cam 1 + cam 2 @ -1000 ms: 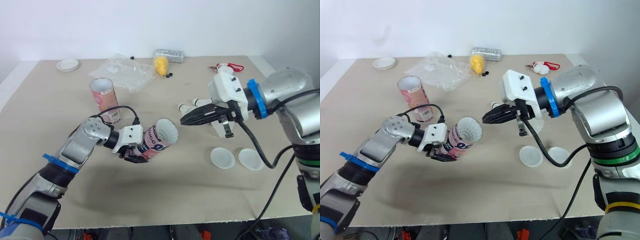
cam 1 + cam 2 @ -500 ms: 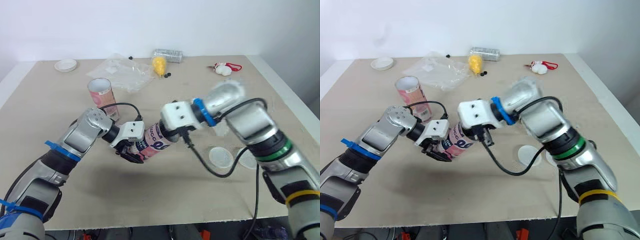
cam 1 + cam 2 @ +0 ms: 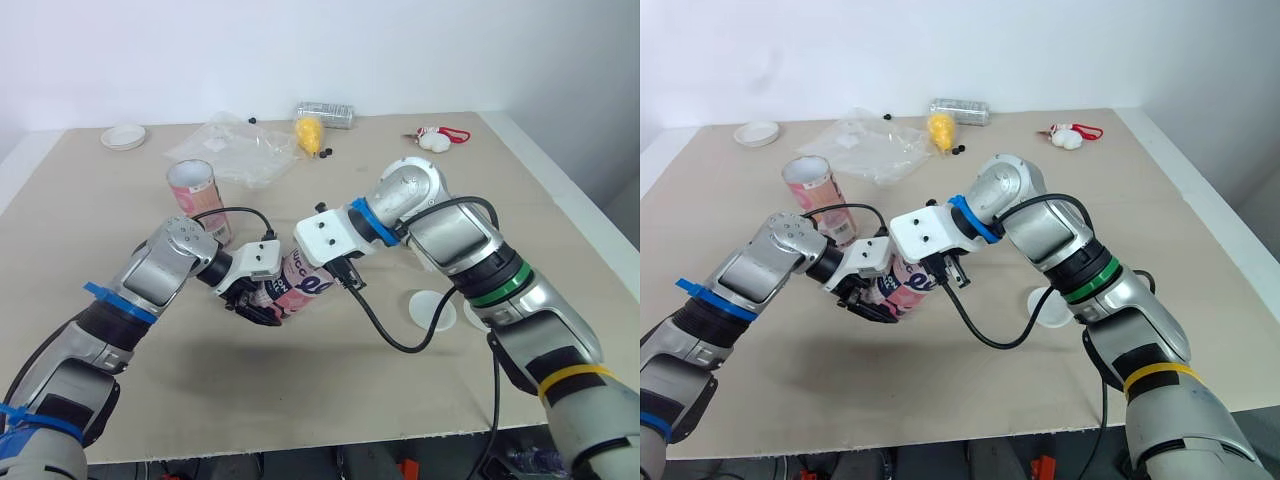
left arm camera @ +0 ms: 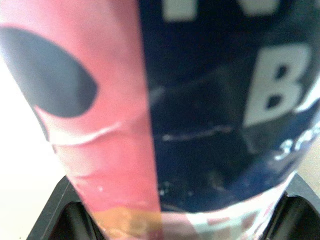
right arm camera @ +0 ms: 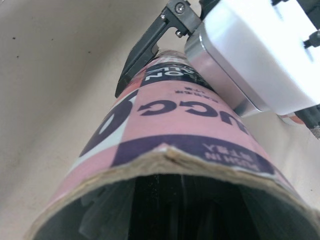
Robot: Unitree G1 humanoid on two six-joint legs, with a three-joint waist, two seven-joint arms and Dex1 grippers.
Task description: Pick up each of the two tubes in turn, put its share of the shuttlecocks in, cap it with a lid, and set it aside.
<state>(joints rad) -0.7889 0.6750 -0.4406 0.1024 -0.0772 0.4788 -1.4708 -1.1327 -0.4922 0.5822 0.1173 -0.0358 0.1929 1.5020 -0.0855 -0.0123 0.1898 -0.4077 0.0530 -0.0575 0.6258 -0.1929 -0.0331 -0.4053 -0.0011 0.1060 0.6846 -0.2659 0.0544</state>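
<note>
I have my left gripper (image 3: pixel 266 306) clamped around the tilted pink-and-navy cardboard tube (image 3: pixel 305 284) above the beige table (image 3: pixel 300 400). My right gripper (image 3: pixel 326 252) hides its mouth in the head views, and that gripper is shut. The right wrist view looks into that open end.

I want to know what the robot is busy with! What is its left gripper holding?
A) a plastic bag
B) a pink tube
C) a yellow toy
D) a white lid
B: the left gripper is closed around the pink tube, holding it at a tilt.
</note>
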